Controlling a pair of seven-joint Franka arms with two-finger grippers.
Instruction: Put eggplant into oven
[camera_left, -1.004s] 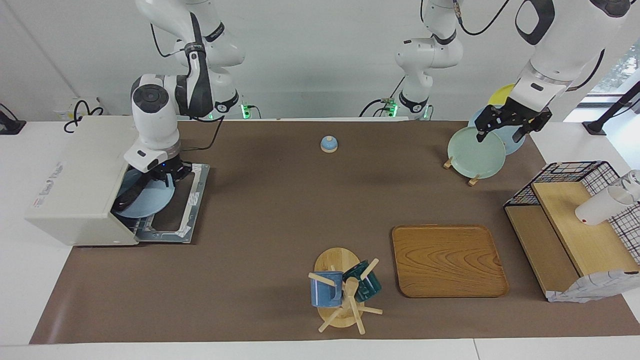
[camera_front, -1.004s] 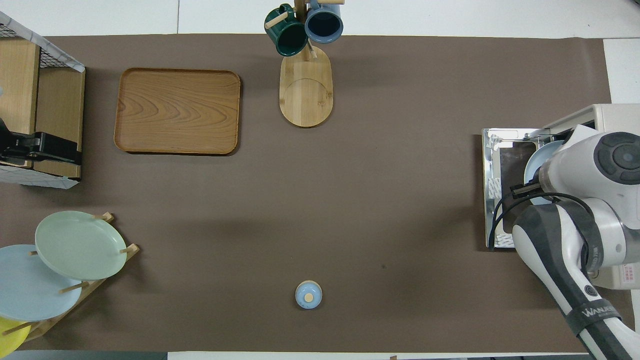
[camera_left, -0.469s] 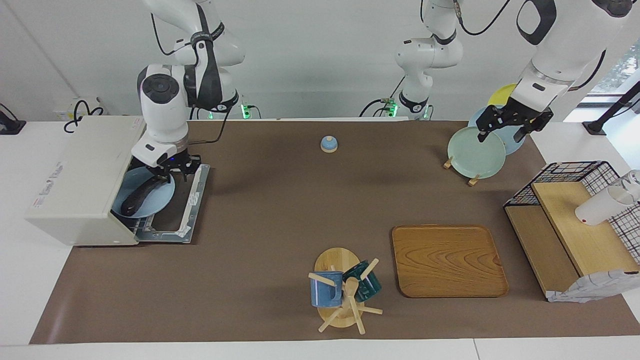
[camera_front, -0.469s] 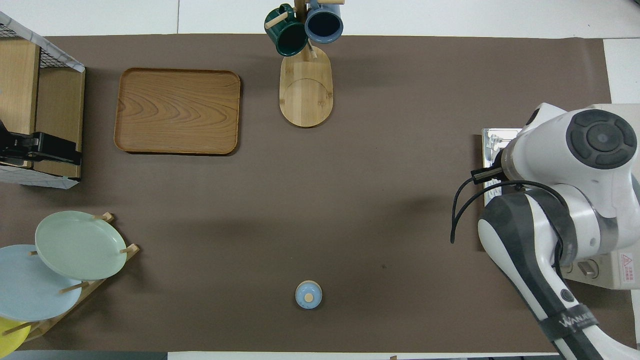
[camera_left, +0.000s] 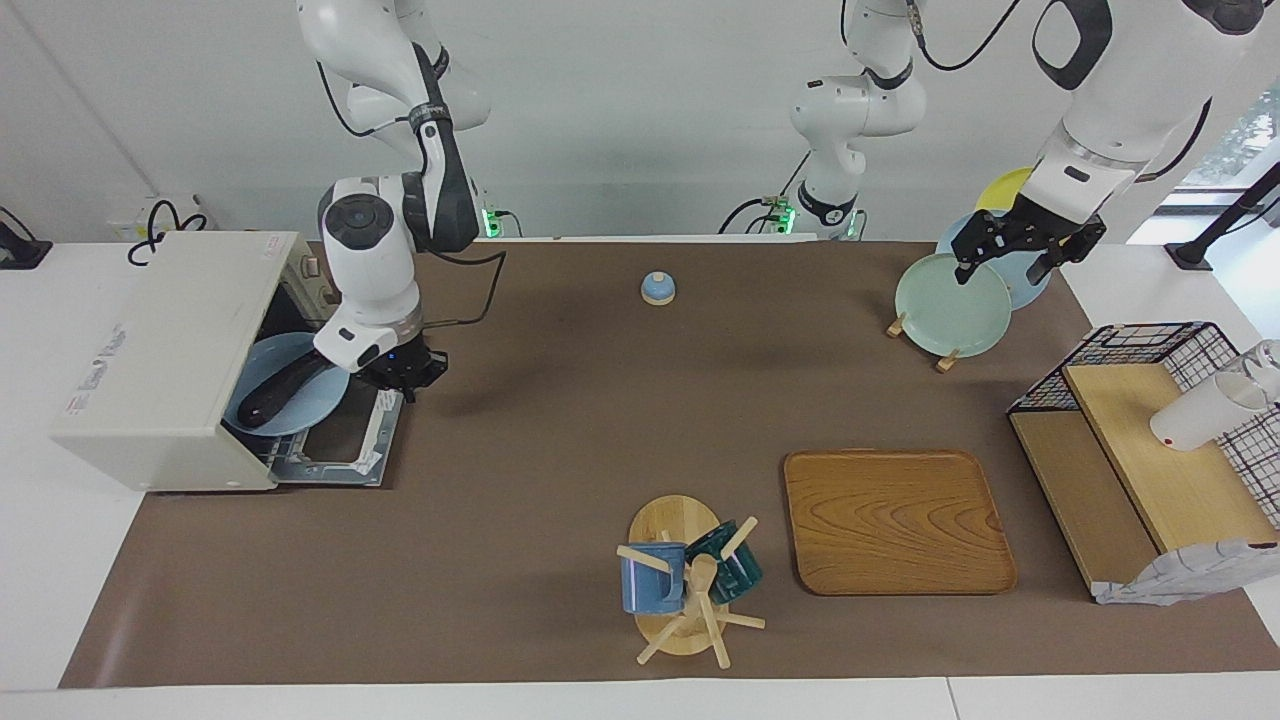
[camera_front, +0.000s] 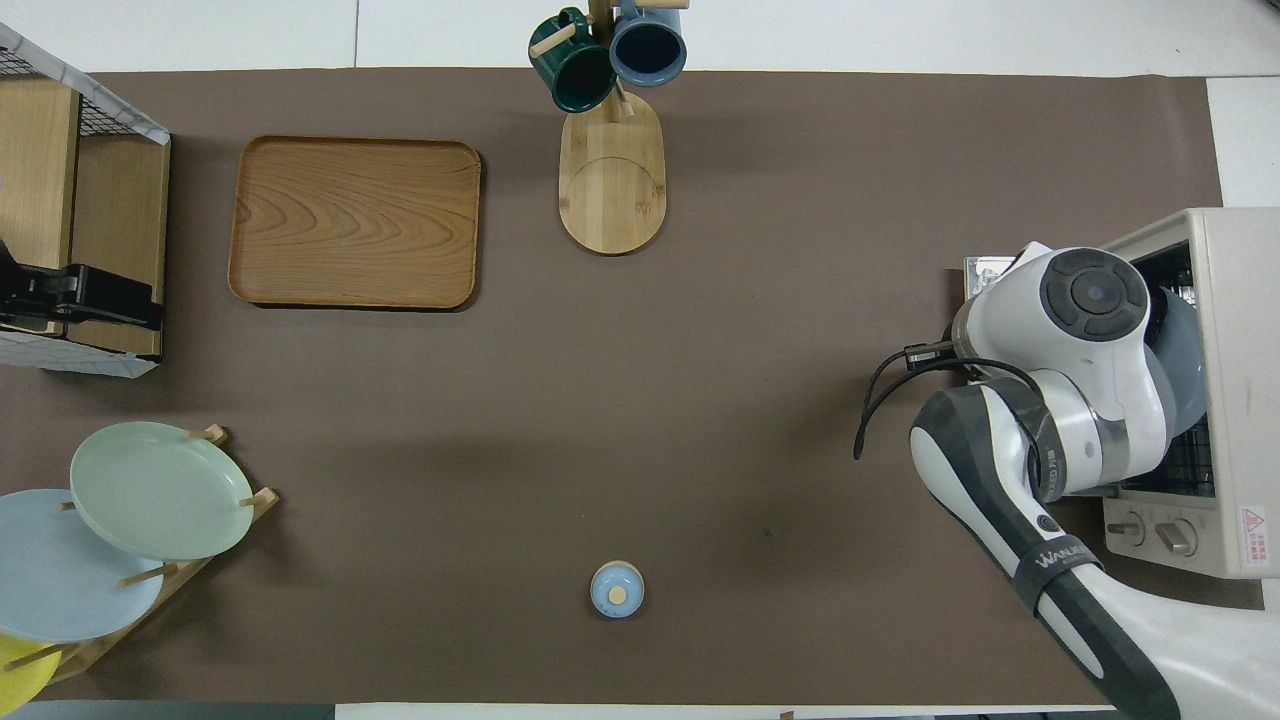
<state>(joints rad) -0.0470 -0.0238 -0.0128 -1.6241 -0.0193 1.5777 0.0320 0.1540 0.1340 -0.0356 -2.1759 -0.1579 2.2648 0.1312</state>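
Note:
The off-white oven (camera_left: 160, 350) stands at the right arm's end of the table with its glass door (camera_left: 350, 440) dropped open. Inside it a light blue plate (camera_left: 305, 412) carries the dark eggplant (camera_left: 275, 395), lying slantwise and free of any grip. My right gripper (camera_left: 405, 378) is shut and empty, over the door's edge nearest the table's middle, outside the oven. In the overhead view the right arm's wrist covers the eggplant, and only the oven (camera_front: 1225, 300) and a slice of the plate (camera_front: 1188, 350) show. My left gripper (camera_left: 1000, 268) waits open high up beside the plate rack.
A rack of plates (camera_left: 950, 305) stands at the left arm's end, with a wire-and-wood shelf (camera_left: 1150, 440) holding a white cup beside it. A wooden tray (camera_left: 895, 520) and a mug tree (camera_left: 685, 580) are far from the robots. A small blue knob-topped lid (camera_left: 657, 288) sits between the arms.
The right gripper drew back out of the oven toward the table's middle and closed. The eggplant stayed on the plate inside. The left arm has not moved.

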